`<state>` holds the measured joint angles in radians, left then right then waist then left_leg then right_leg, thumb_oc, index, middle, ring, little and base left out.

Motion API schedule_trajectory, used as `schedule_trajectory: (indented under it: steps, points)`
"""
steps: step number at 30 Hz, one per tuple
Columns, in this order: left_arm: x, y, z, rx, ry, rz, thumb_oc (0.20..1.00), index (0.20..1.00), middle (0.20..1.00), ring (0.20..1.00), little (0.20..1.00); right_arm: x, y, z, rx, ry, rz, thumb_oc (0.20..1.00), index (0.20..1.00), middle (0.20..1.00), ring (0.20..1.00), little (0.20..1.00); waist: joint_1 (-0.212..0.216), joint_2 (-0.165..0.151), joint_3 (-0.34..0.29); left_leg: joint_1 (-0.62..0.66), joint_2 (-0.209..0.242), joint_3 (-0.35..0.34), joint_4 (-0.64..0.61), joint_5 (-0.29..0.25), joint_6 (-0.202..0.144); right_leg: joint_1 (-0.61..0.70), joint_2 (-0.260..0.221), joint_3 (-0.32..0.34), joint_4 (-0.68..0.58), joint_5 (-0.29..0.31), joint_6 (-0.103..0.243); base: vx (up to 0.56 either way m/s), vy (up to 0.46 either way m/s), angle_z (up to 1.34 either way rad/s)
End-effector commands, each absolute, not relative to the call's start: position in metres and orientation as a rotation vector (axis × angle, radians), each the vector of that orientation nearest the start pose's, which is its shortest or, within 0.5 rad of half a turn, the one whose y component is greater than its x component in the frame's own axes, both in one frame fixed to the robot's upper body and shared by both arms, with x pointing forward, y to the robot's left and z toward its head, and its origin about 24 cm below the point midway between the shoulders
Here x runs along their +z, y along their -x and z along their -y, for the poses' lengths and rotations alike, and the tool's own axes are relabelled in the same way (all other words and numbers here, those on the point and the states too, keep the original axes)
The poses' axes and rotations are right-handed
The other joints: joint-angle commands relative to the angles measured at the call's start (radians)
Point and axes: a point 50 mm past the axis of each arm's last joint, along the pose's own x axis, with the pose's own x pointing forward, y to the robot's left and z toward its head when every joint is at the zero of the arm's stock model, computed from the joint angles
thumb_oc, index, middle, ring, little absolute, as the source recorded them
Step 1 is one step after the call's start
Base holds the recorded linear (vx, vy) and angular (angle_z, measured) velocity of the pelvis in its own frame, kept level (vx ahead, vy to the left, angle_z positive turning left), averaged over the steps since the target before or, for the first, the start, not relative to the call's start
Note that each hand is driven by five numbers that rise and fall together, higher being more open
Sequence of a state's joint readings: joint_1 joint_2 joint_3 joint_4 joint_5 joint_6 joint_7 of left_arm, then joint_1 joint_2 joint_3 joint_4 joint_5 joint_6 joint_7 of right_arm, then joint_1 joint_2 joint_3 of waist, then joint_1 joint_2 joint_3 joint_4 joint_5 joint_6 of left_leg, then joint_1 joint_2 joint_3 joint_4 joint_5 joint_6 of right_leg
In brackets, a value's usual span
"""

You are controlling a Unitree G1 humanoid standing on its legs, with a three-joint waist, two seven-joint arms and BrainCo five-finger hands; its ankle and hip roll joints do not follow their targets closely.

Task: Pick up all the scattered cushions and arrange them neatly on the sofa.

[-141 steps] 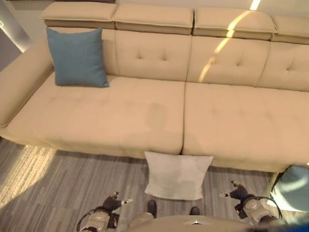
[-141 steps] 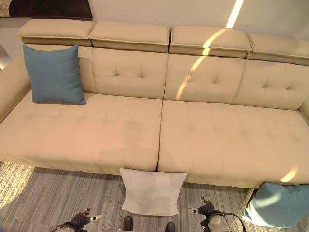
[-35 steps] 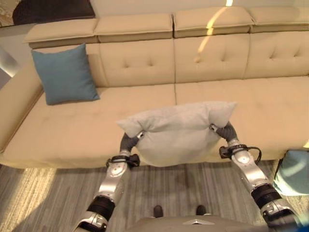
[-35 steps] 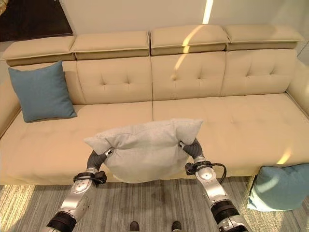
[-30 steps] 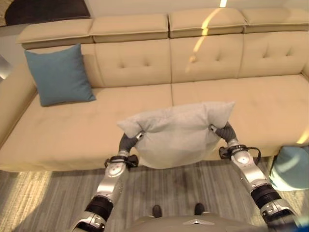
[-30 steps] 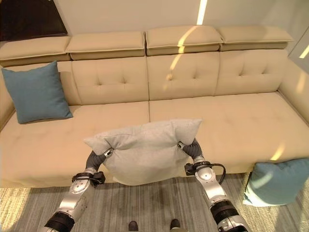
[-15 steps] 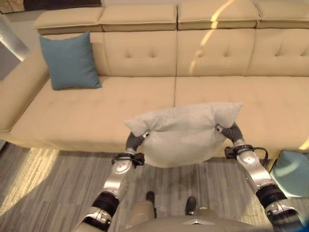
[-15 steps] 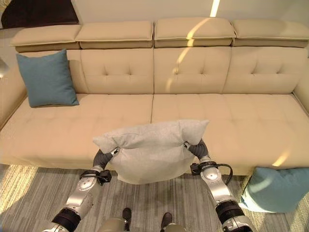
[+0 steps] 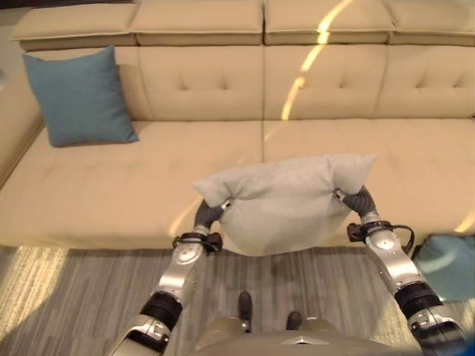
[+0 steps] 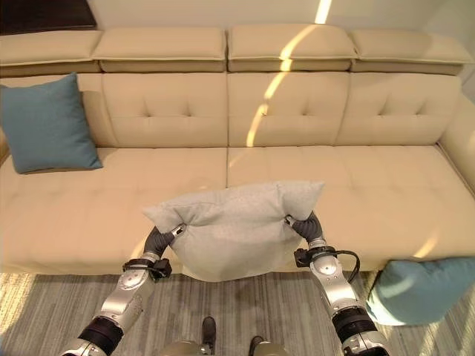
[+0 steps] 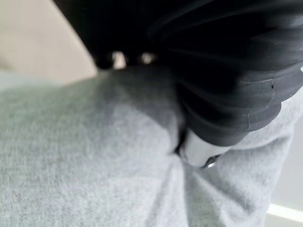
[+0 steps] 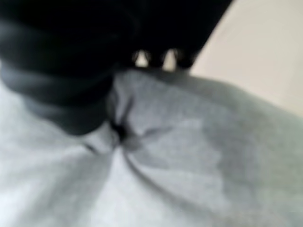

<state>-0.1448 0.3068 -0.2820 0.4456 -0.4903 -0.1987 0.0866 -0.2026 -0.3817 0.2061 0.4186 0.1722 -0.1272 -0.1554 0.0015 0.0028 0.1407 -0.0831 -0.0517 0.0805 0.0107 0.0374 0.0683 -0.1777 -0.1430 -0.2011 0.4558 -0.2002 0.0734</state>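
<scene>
The left robot hand [image 9: 209,215] and right robot hand [image 9: 359,202] each pinched an upper corner of the light grey cushion [image 9: 286,204], fingers curled into the fabric; both wrist views showed cloth bunched tight against the thumb. The cushion hung in the air between the two arms, in front of the beige sofa [image 9: 111,185] and over the front edge of its seat, near the centre seam. Nothing lay btwn the cushion and the seat behind it.

Further out, a blue cushion [image 9: 79,96] stood upright against the backrest at the sofa's left end, well apart from the held one. A second blue cushion [image 10: 415,291] lay on the grey striped floor [image 9: 74,297] at the robot's right, just beside the sofa's front corner. A streak of sunlight ran diagonally down the backrest and onto the seat.

Compared w/ approx. 5 s earlier, the grey cushion was off the floor, where it had leaned against the sofa base, and both robot hands had come up from low beside the robot to grip it. Over the last second the grip and the cushion's height looked unchanged; the whole scene shifted sideways, i.e. the camera moved, not the sofa. Both blue cushions kept their places.
</scene>
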Motion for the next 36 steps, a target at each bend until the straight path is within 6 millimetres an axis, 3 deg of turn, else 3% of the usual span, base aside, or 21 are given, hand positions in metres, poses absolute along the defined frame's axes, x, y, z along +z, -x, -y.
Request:
schedule_trajectory:
  steps: [1,4,8,12,14,16,20,25,27,30,32,36]
  points:
    - [0.030,-0.281,-0.174,-0.077,0.128,0.019,0.200,0.200,0.200,0.200,0.200,0.049,-0.298,0.185,0.015,0.207,0.076,0.200,0.200,0.200,0.200,0.200,0.013,-0.052,-0.070,-0.053,0.037,-0.010,0.141,-0.125,-0.050,0.041,-0.014,0.056,-0.171,0.179,0.063,0.12,0.041,0.04]
    - [0.027,-0.281,-0.174,-0.069,0.129,0.011,0.200,0.200,0.200,0.200,0.200,0.051,-0.301,0.184,0.020,0.209,0.080,0.200,0.200,0.200,0.200,0.200,0.005,-0.062,-0.078,-0.010,0.016,-0.022,0.116,-0.136,-0.048,0.023,0.039,0.077,-0.260,0.197,0.061,0.19,0.039,0.03]
    - [0.023,-0.279,-0.171,-0.064,0.139,-0.003,0.200,0.200,0.200,0.200,0.200,0.048,-0.301,0.180,0.045,0.212,0.065,0.200,0.200,0.200,0.200,0.200,-0.014,-0.082,-0.086,0.068,-0.019,-0.059,0.073,-0.165,-0.049,-0.015,0.108,0.080,-0.425,0.270,0.078,0.29,-0.037,-0.07]
    - [0.021,-0.279,-0.165,-0.080,0.155,-0.005,0.200,0.200,0.200,0.200,0.200,0.046,-0.297,0.184,0.037,0.215,0.060,0.200,0.200,0.200,0.200,0.200,-0.025,-0.087,-0.099,0.092,-0.024,-0.096,0.067,-0.181,-0.063,0.016,0.119,0.112,-0.469,0.287,0.078,0.17,-0.065,0.29]
    - [0.019,-0.279,-0.160,-0.089,0.170,-0.014,0.200,0.200,0.200,0.200,0.200,0.044,-0.293,0.190,0.015,0.215,0.055,0.200,0.200,0.200,0.200,0.200,-0.036,-0.088,-0.110,0.096,-0.006,-0.103,0.082,-0.194,-0.085,0.045,0.116,0.100,-0.489,0.284,0.072,0.22,-0.138,0.36]
    - [0.019,-0.281,-0.152,-0.115,0.182,-0.016,0.200,0.200,0.200,0.200,0.200,0.043,-0.290,0.198,-0.014,0.212,0.055,0.200,0.200,0.200,0.200,0.200,-0.054,-0.100,-0.102,0.018,0.036,-0.070,0.226,-0.191,-0.126,0.086,0.100,0.060,-0.509,0.271,0.059,0.13,-0.140,0.73]
    - [0.021,-0.283,-0.150,-0.120,0.191,-0.011,0.200,0.200,0.200,0.200,0.200,0.044,-0.290,0.202,-0.023,0.219,0.052,0.200,0.200,0.200,0.200,0.200,-0.053,-0.111,-0.091,-0.077,0.063,-0.038,0.316,-0.181,-0.121,0.113,0.089,0.050,-0.518,0.252,0.045,0.05,-0.020,0.68]
    - [0.021,-0.283,-0.147,-0.136,0.175,-0.016,0.200,0.200,0.200,0.200,0.200,0.045,-0.292,0.206,-0.034,0.235,0.053,0.200,0.200,0.200,0.200,0.200,-0.023,-0.089,-0.092,-0.122,0.068,-0.074,0.080,-0.042,-0.148,0.155,0.094,0.052,-0.526,0.222,0.051,0.13,0.094,0.00]
    - [0.023,-0.284,-0.146,-0.139,0.173,-0.007,0.200,0.200,0.200,0.200,0.200,0.044,-0.292,0.207,-0.047,0.230,0.046,0.200,0.200,0.200,0.200,0.200,-0.017,-0.088,-0.087,-0.164,0.070,-0.072,0.064,-0.024,-0.159,0.170,0.089,0.053,-0.523,0.201,0.055,0.12,0.142,-0.13]
    - [0.020,-0.281,-0.144,-0.150,0.172,-0.020,0.200,0.200,0.200,0.200,0.200,0.041,-0.289,0.207,-0.050,0.236,0.037,0.200,0.200,0.200,0.200,0.200,-0.017,-0.065,-0.102,-0.113,0.091,-0.062,0.013,0.012,-0.164,0.188,0.087,0.054,-0.513,0.184,0.062,0.16,0.188,-0.16]
    - [0.020,-0.281,-0.145,-0.151,0.168,-0.017,0.200,0.200,0.200,0.200,0.200,0.040,-0.288,0.207,-0.049,0.233,0.034,0.200,0.200,0.200,0.200,0.200,-0.017,-0.065,-0.105,-0.107,0.087,-0.063,0.022,0.008,-0.159,0.191,0.074,0.058,-0.507,0.184,0.065,0.13,0.216,-0.17]
    - [0.024,-0.281,-0.155,-0.149,0.138,-0.008,0.200,0.200,0.200,0.200,0.200,0.041,-0.288,0.202,-0.034,0.214,0.040,0.200,0.200,0.200,0.200,0.200,-0.008,-0.073,-0.106,-0.103,0.065,-0.042,0.113,-0.061,-0.125,0.192,0.004,0.082,-0.454,0.171,0.084,0.13,0.277,-0.20]
